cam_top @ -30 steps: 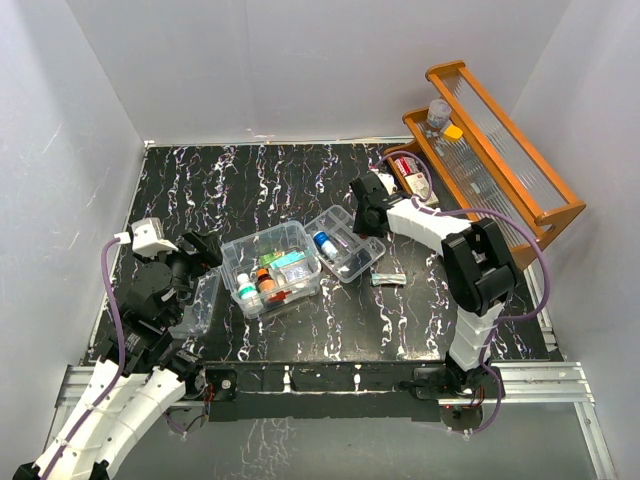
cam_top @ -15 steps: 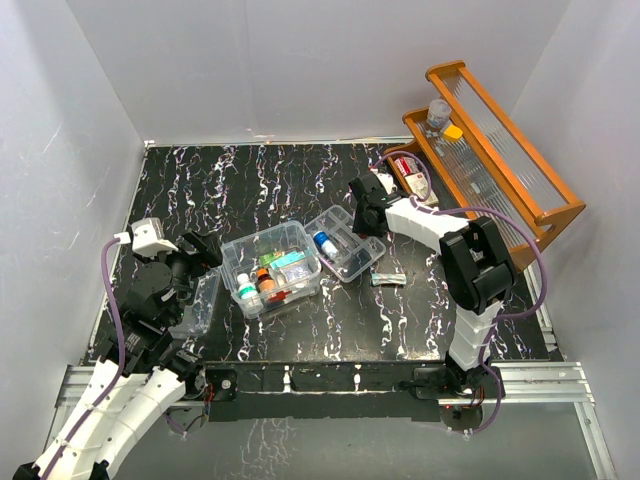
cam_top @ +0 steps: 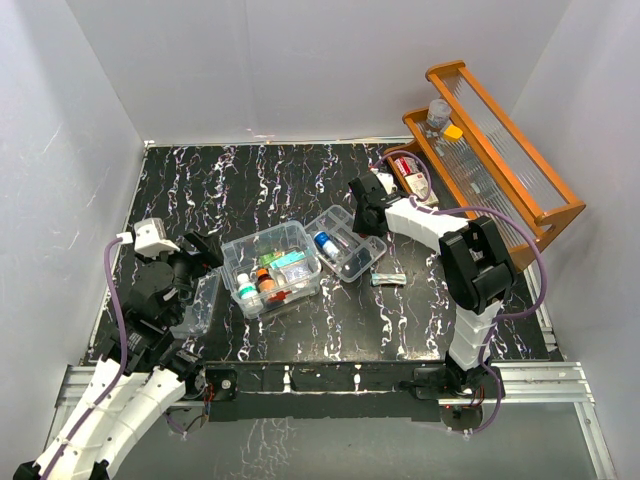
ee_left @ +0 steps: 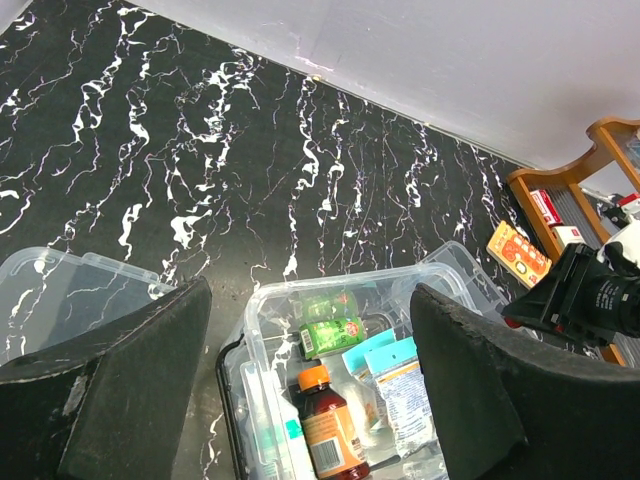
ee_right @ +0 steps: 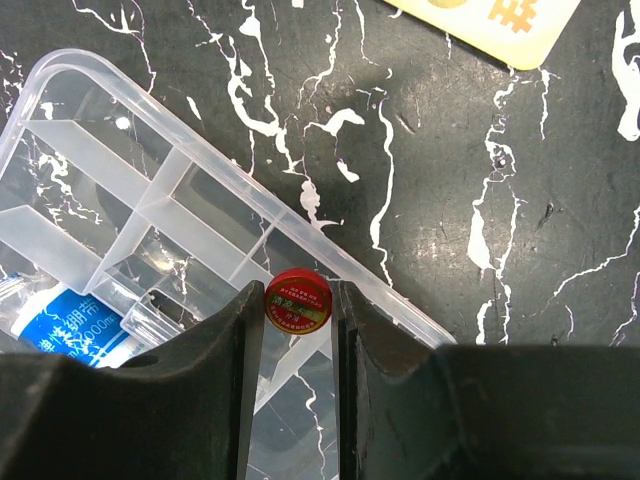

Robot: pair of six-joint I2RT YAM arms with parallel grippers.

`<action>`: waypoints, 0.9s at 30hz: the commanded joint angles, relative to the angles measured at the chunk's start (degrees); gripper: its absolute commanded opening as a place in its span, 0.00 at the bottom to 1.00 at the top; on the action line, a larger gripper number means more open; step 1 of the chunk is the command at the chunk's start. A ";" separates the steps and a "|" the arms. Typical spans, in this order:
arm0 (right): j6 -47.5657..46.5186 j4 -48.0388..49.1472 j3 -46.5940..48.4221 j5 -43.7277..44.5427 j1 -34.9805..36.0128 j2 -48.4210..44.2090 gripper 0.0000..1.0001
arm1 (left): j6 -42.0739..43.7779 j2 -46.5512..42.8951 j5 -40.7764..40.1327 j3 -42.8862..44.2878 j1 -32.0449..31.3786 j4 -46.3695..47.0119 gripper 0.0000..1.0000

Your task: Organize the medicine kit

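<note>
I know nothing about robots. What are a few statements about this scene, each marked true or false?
1. The right gripper pinches a small red tin. True.
2. The left gripper is clamped on a bottle. False: its fingers are spread, holding nothing.
3. The medicine kit has its lid on. False: the clear lid lies beside it.
4. An orange-capped brown bottle is in the kit. True.

Left hand (ee_left: 310,300) spread wide, right hand (ee_right: 298,300) clamped.
</note>
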 commanded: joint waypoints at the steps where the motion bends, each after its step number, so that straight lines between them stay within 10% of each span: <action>1: -0.34 4.03 0.48 1.33 -0.14 -1.62 0.25 | 0.33 0.31 -0.10 0.14 0.02 0.55 0.80; 27: 0.28 4.82 -1.09 4.94 0.29 -4.57 0.24 | 0.68 0.67 0.36 0.10 -0.04 0.90 0.80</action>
